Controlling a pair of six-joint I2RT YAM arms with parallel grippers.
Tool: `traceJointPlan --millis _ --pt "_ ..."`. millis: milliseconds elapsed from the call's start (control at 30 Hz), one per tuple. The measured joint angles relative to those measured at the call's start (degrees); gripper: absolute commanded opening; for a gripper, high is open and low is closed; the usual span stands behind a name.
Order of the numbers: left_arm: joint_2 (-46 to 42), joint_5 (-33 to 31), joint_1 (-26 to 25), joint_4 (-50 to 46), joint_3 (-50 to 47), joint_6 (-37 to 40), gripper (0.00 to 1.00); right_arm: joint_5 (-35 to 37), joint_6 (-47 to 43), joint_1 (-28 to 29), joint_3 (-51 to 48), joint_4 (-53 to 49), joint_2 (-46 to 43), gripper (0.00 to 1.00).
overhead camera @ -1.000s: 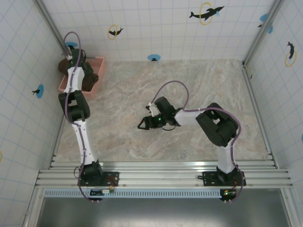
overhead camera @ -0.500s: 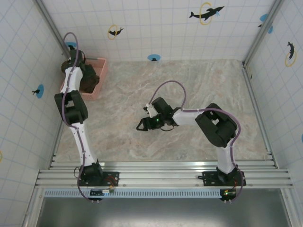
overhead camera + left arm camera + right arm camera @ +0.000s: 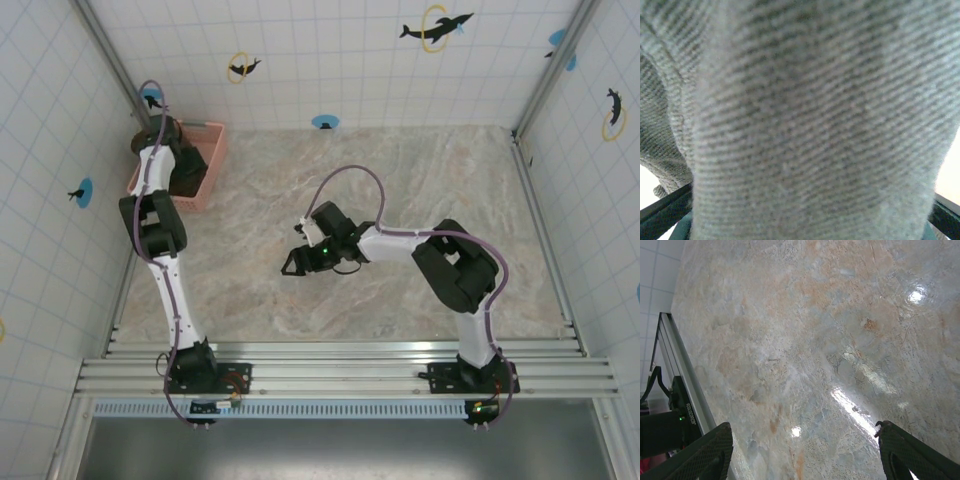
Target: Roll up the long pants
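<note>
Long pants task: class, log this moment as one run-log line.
left gripper: open, over long pants in pink basket | right gripper: open, empty, over table | rolling: not begun

the left arm [image 3: 175, 290] extends straight toward the far left corner; the left gripper [image 3: 805, 220] has its fingers spread wide. the right arm [image 3: 465, 270] folds at the elbow and reaches leftward; the right gripper [image 3: 812, 455] stands wide, empty.

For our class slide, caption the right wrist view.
Open right pincer hangs above the glossy marble-patterned table, gripping nothing.
</note>
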Motion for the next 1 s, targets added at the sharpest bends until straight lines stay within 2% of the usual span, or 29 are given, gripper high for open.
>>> traceJointPlan --millis 33,67,200,333,467,633,733,833,1000 --pt "-1.68 0.22 0.00 0.94 -2.54 0.46 0.98 0.17 -0.13 0.00 0.00 -0.28 0.00 0.94" --pt "-3.76 0.52 0.00 1.55 -5.53 1.11 0.98 0.39 -0.15 -0.02 0.00 -0.61 0.00 0.97" --pt "-14.01 1.70 0.00 1.70 -15.47 4.85 0.97 1.53 -2.08 -0.09 0.72 -2.56 -0.17 0.97" --pt "-28.20 3.02 0.00 3.93 -22.75 9.20 0.98 2.82 -3.89 -0.87 3.02 -4.66 -1.38 0.97" --pt "-44.98 3.15 0.00 10.73 -33.16 11.58 0.97 4.31 -5.31 -3.06 5.31 -5.51 -4.07 0.97" --pt "-62.14 6.71 -0.13 24.52 -53.51 11.41 0.97 8.46 -7.93 -7.52 5.60 -6.93 -11.19 0.97" --pt "-63.93 8.57 -2.25 32.96 -67.52 12.31 0.98 13.86 -9.81 -10.93 1.42 -7.61 -19.26 0.97" --pt "-60.65 9.44 -6.99 36.94 -79.71 14.99 0.98 20.33 -11.67 -15.61 -5.38 -8.81 -28.85 0.97" --pt "-58.66 6.88 -14.05 39.95 -83.56 20.57 0.98 32.61 -15.04 -25.05 -18.21 -11.32 -43.23 0.97"
